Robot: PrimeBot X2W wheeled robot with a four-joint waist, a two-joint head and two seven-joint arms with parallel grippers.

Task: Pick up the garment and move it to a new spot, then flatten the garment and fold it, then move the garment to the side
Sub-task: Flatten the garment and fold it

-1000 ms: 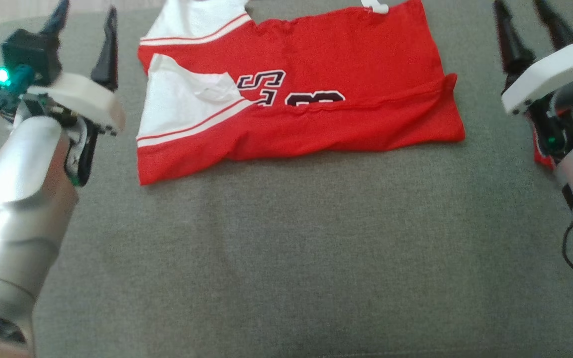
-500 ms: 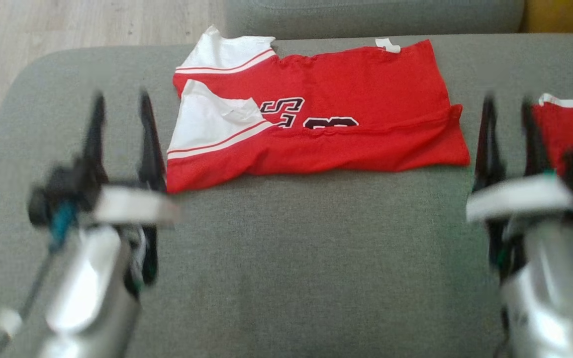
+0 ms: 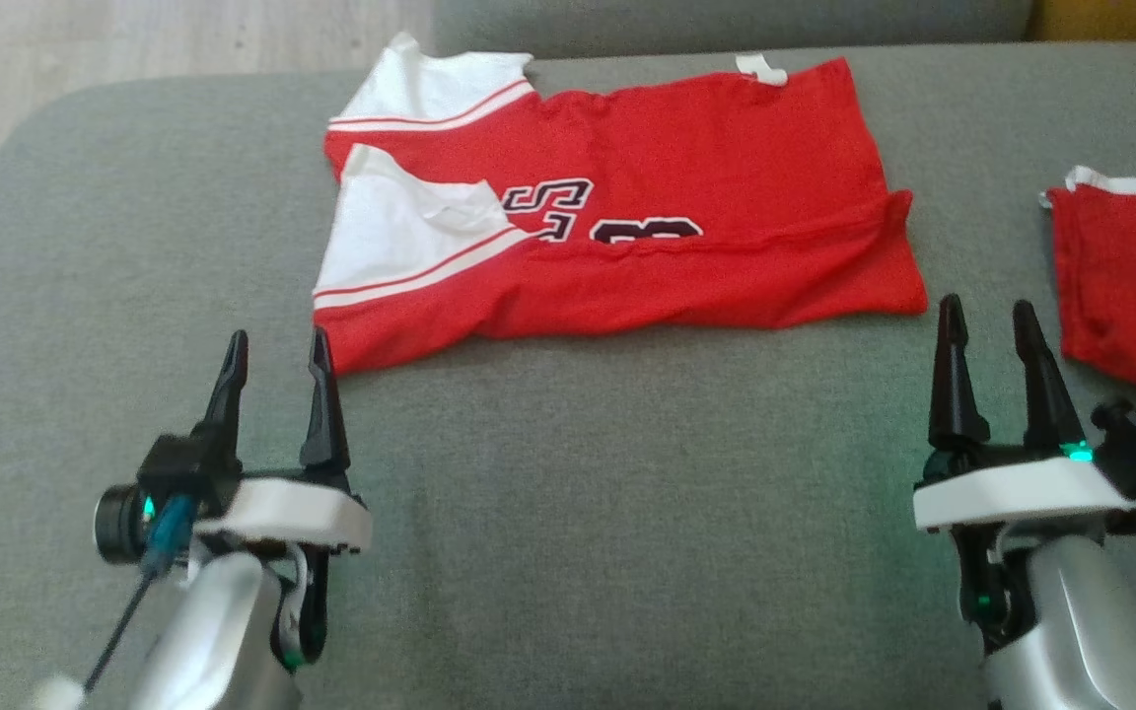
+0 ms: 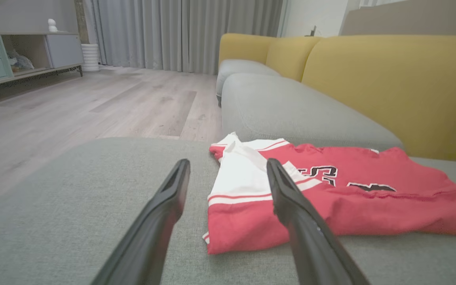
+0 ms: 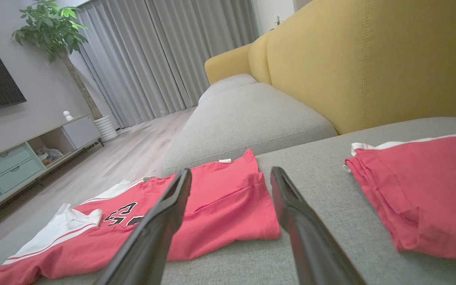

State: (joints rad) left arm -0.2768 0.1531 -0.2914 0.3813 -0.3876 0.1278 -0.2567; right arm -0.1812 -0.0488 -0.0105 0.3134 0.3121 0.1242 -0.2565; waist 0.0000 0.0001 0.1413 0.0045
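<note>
The sofa seat [image 3: 627, 552] is a broad grey cushion with rounded corners and a coarse woven cover. In the wrist views a mustard-yellow upholstered backrest [image 5: 350, 59] with stitched seams rises behind it. A pale wood-plank floor [image 4: 73, 111] lies beyond the cushion's left edge.

The garment [image 3: 716, 158] lies flat on the far half of the seat, between the two arms. It is a red knit jersey, and its near layer is folded over along a long horizontal crease. The outline is a rough rectangle, slightly rumpled at the near edge.

A second red garment [image 3: 1130, 286], folded into a compact block with a white trim edge, rests on the seat to the right, apart from the first.

The left claw [image 3: 277, 338] hovers over bare cushion just beside the garment's near-left corner. Its two tapered black fingers stand fully spread and grip nothing. The right claw [image 3: 985, 305] hovers near the garment's near-right corner, between the two garments. Its fingers are likewise wide apart and empty.

White sleeve panels [image 3: 390, 222] with thin red stripes occupy the garment's left end. Black lettering [image 3: 553, 202] outlined in white is partly covered by the fold. A small white label [image 3: 760, 69] sits at the far edge.
</note>
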